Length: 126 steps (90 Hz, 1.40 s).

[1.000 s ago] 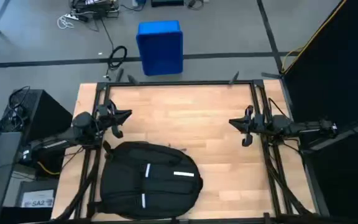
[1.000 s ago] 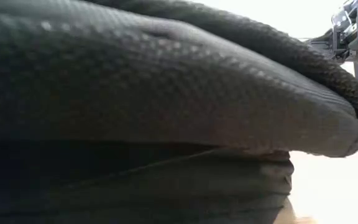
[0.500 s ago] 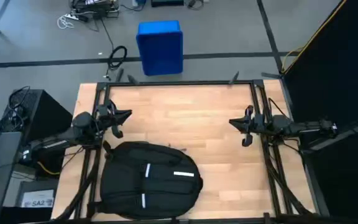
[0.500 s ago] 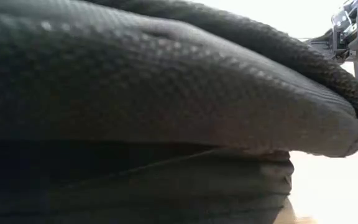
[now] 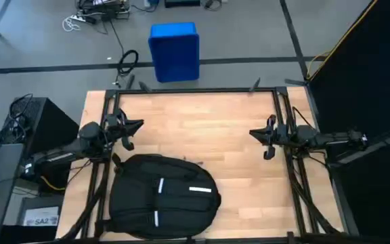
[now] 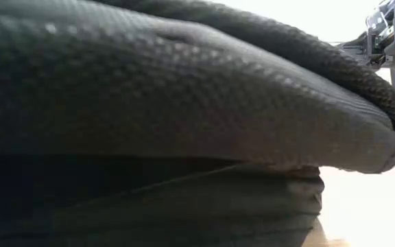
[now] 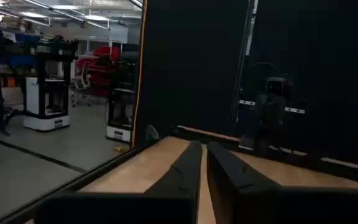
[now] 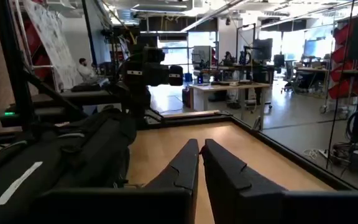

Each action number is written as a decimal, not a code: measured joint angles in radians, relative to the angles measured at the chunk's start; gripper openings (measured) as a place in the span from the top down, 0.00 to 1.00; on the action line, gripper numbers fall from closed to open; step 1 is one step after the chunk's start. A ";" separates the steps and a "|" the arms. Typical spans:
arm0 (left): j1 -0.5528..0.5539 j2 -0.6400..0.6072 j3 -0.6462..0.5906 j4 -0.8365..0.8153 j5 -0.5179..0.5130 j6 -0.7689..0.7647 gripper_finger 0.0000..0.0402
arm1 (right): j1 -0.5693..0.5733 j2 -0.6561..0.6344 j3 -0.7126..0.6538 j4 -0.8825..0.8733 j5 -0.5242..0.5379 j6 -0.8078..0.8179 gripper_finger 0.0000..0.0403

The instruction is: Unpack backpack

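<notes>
the left hand point(image 5: 128, 133) is waiting closed, just beside the backpack point(image 5: 162, 196), which is lying at the table's point(image 5: 202, 122) near edge. the right hand point(image 5: 263, 142) is closed, far off. next job: finding the zipper gently.

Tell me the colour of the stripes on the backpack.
White, on the black backpack; the stripes show best in the high view.

— Has anything shifted between the earlier pictures and this one?

— Nothing I can make out. My left hand point(image 5: 128, 133) and my right hand point(image 5: 265, 140) show no movement in the high view, and the backpack point(image 5: 162, 196) lies just as it did. The low view is unchanged too.
</notes>
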 joint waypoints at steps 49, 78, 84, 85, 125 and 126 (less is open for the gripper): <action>0.000 0.000 0.000 0.000 0.000 0.000 1.00 | 0.000 0.000 0.000 0.000 0.000 0.000 0.99; 0.000 0.000 0.000 0.000 0.000 0.000 1.00 | 0.000 0.000 0.000 0.000 0.000 0.000 0.99; 0.000 0.000 0.000 0.000 0.000 0.000 1.00 | 0.000 0.000 0.000 0.000 0.000 0.000 0.98; 0.000 0.000 0.000 0.000 0.000 0.000 1.00 | 0.000 0.000 0.000 0.000 0.000 0.000 0.98; 0.000 0.000 0.000 0.000 0.000 0.000 1.00 | 0.000 0.000 0.000 0.000 0.000 0.000 1.00; 0.000 0.000 0.000 0.000 0.000 0.000 1.00 | 0.000 0.000 0.000 0.000 0.000 0.000 0.99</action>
